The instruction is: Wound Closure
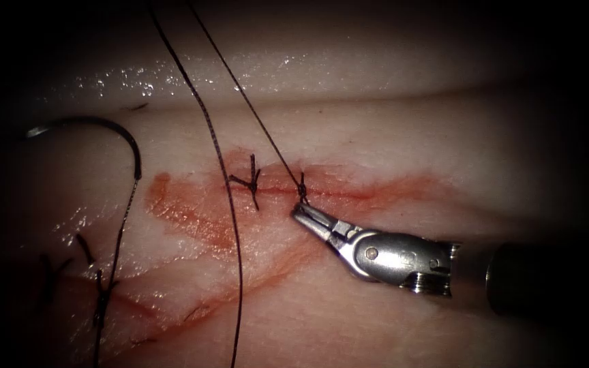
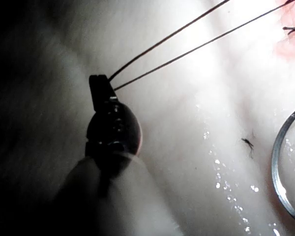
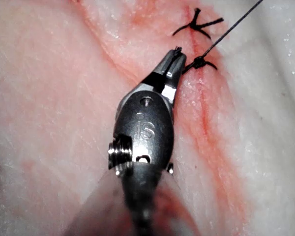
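Needle [image 1: 114, 133] loose on glistening tissue [image 1: 390, 136] left of cut, left hand [image 2: 99, 84] clamped on thread [image 1: 221, 170], right hand [image 1: 306, 215] closed on thread at the knot.

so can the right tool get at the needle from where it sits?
Probably not directly. The needle lies free on the tissue far left; two thread strands cross between, and the right tool grips thread at the knot.

We look down from in front at the cut [image 1: 349, 192]; both wrist views sit close along their shafts, sharing its knots [image 3: 199, 63].
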Controlling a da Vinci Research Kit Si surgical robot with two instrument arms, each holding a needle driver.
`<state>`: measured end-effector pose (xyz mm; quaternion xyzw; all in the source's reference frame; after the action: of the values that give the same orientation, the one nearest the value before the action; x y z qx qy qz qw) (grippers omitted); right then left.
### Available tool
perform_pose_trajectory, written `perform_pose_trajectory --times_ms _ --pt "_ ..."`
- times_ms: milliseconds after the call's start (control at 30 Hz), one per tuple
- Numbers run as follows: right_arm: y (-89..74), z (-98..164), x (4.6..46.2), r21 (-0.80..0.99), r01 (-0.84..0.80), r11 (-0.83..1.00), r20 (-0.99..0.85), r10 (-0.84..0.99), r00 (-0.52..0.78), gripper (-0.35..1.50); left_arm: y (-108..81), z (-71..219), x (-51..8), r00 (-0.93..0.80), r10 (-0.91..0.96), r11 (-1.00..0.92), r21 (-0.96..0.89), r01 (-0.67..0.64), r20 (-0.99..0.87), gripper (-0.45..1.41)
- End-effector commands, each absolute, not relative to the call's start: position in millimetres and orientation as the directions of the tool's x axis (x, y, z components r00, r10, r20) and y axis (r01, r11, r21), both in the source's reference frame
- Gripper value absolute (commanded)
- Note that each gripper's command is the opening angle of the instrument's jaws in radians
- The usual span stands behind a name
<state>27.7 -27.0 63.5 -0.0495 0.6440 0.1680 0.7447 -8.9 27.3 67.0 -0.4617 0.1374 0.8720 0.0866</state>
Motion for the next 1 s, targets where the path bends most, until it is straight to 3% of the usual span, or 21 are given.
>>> perform_pose_trajectory --times_ms 33,133,233,367,600,733,1000 --pt "-26.9 63 29.2 0.153 -0.316 0.936 -0.975 0.196 0.109 0.37 27.4 67 -9.7 -0.544 0.019 -0.947 0.159 -0.278 -0.839 -0.45" --pt "-26.5 62 29.9 0.178 -0.323 0.93 -0.969 0.222 0.107 1.03 25.8 66 -10.6 -0.498 0.034 -0.95 0.127 -0.285 -0.866 -0.45" --pt "-26.2 60 30.2 0.197 -0.319 0.927 -0.965 0.241 0.102 1.2 24.0 65 -11.9 -0.433 0.055 -0.958 0.075 -0.278 -0.9 -0.45" --pt "-25.4 58 29.9 0.22 -0.318 0.922 -0.961 0.261 0.093 1.27 21.7 62 -13.8 -0.365 0.064 -0.963 0.038 -0.267 -0.929 -0.45" --pt "-22.6 55 28.9 0.259 -0.331 0.907 -0.953 0.295 0.062 1.2 18.0 56 -16.8 -0.271 0.073 -0.972 -0.008 -0.234 -0.96 -0.45" --pt "-20.3 55 29.4 0.279 -0.323 0.904 -0.937 0.33 0.115 1.05 16.8 53 -18.1 -0.228 0.08 -0.976 -0.029 -0.218 -0.97 -0.45" --pt "-17.1 58 32.4 0.283 -0.324 0.903 -0.902 0.365 0.229 1.08 13.6 47 -21.2 -0.149 0.061 -0.982 -0.033 -0.184 -0.987 -0.45"
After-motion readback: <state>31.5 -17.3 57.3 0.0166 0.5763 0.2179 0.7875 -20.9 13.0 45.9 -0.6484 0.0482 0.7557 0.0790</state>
